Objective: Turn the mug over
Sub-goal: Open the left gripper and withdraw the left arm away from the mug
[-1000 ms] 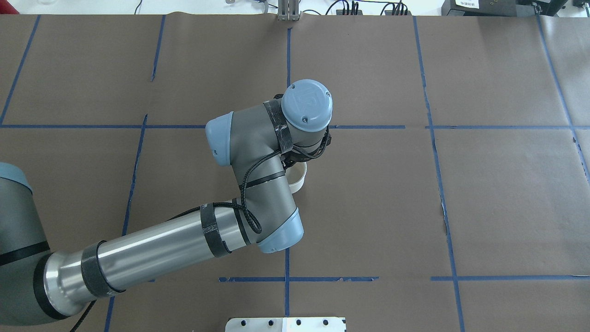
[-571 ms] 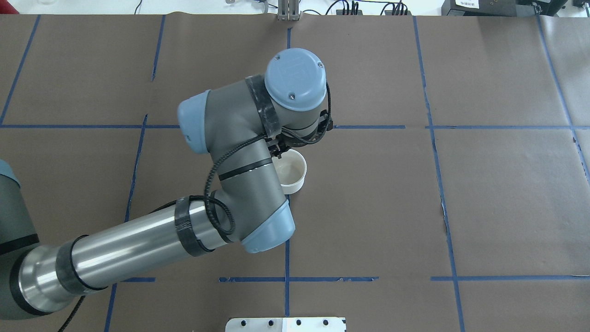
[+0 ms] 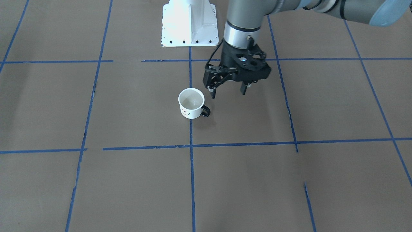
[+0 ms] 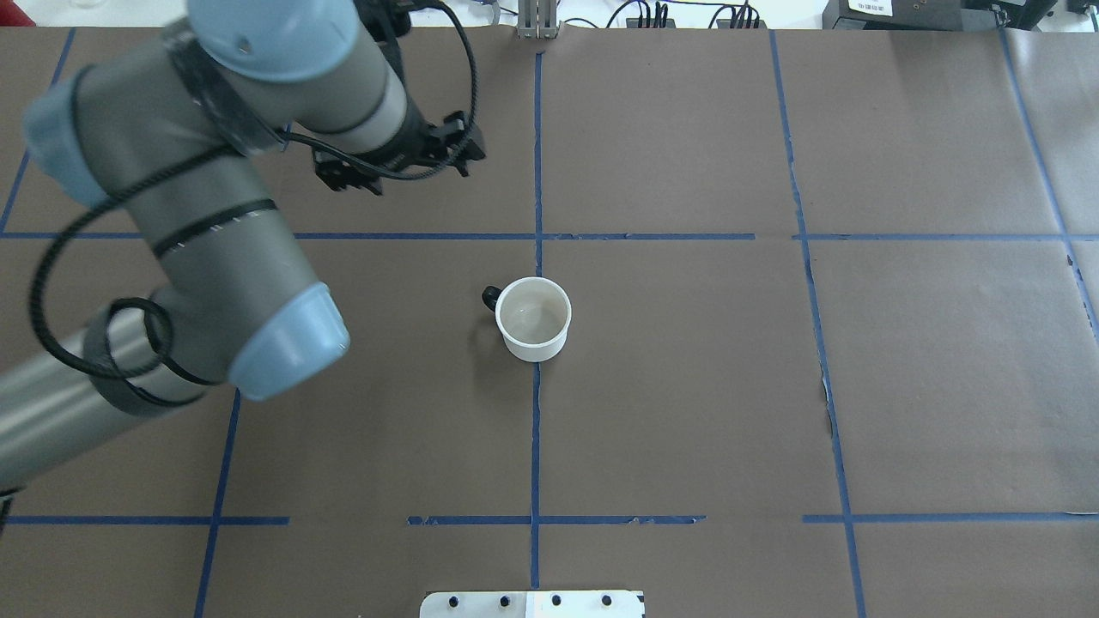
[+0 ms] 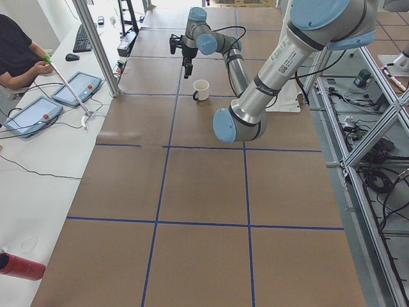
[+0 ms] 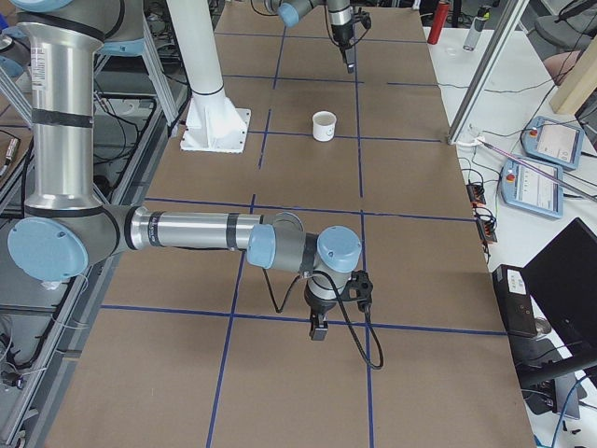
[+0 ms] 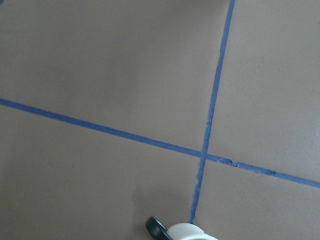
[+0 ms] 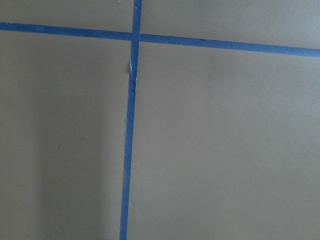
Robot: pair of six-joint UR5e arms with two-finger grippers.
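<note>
White mug (image 4: 533,319) upright on tape line (image 4: 535,429) | L hand (image 3: 228,93) wide, apart from mug | R hand (image 6: 317,331): can't tell

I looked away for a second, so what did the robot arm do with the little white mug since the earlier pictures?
The left gripper, which sat right over the small white enamel mug with a black handle, has lifted off and swung toward the robot's left, jaws open and empty. The mug stands free, mouth up, almost where it was on the blue tape line.
</note>
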